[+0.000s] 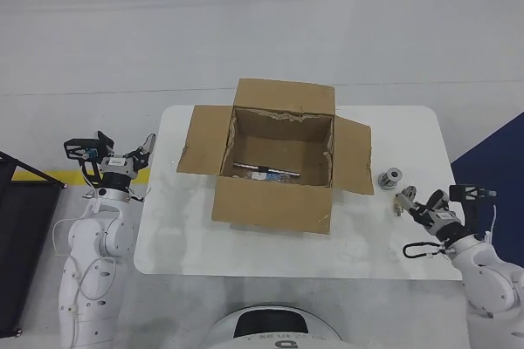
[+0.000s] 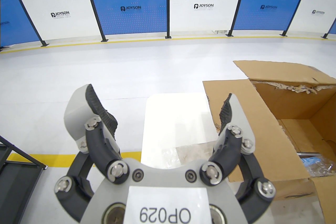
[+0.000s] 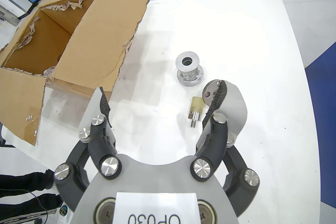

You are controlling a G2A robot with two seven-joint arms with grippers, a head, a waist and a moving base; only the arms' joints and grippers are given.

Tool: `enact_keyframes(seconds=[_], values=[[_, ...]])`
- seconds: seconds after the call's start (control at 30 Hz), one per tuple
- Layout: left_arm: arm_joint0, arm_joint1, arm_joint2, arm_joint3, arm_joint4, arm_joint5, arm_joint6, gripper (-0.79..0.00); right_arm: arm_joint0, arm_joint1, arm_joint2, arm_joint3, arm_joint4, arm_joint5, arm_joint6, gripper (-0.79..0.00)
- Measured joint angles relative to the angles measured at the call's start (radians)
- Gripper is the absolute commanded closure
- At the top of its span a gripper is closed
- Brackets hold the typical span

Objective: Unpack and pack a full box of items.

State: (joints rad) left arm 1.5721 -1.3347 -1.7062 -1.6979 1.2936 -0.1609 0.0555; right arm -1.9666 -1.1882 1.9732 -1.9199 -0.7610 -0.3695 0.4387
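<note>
Right pincer (image 3: 162, 86), spread wide and holding nothing, hovers over the white surface (image 3: 249, 51) on the box's right side. Just under it lie a small threaded fitting (image 3: 195, 110) and a flat metal disc (image 3: 210, 93). A flanged metal spool (image 3: 189, 70) stands a little nearer the box (image 3: 99, 33). Left pincer (image 2: 159, 90), also spread and empty, hangs beyond the box's left flap. Inside the box a thin rod (image 1: 264, 166) and a clear bag (image 1: 271, 176) remain (other contents cannot be made out). Judging by this, unpacking is partway and repacking has not begun. Each pincer's base bears a white printed label (image 3: 156, 205); barrier panels (image 2: 204, 9) beyond the box carry logos.
</note>
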Motion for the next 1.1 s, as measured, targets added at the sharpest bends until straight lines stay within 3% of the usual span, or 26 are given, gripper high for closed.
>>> enact_keyframes(seconds=[0.27,0.47,0.83,0.97,1.1], values=[[0.0,0.0,0.0,0.0,0.0,0.0,0.0,-0.785,-0.063,-0.007,-0.068,-0.228,-0.084,-0.107,-0.153,-0.785],[0.0,0.0,0.0,0.0,0.0,0.0,0.0,-0.785,-0.056,-0.006,-0.188,-0.355,-0.238,-0.099,-0.1,-0.785],[0.0,0.0,0.0,0.0,0.0,0.0,0.0,-0.785,-0.046,-0.007,-0.209,-0.344,-0.21,-0.086,-0.115,-0.785],[0.0,0.0,0.0,0.0,0.0,0.0,0.0,-0.785,0.065,0.0,-0.331,-0.389,-0.297,-0.149,-0.018,-0.785],[0.0,0.0,0.0,0.0,0.0,0.0,0.0,-0.785,0.295,-0.009,-0.558,-0.323,-0.411,-0.072,0.164,-0.785]])
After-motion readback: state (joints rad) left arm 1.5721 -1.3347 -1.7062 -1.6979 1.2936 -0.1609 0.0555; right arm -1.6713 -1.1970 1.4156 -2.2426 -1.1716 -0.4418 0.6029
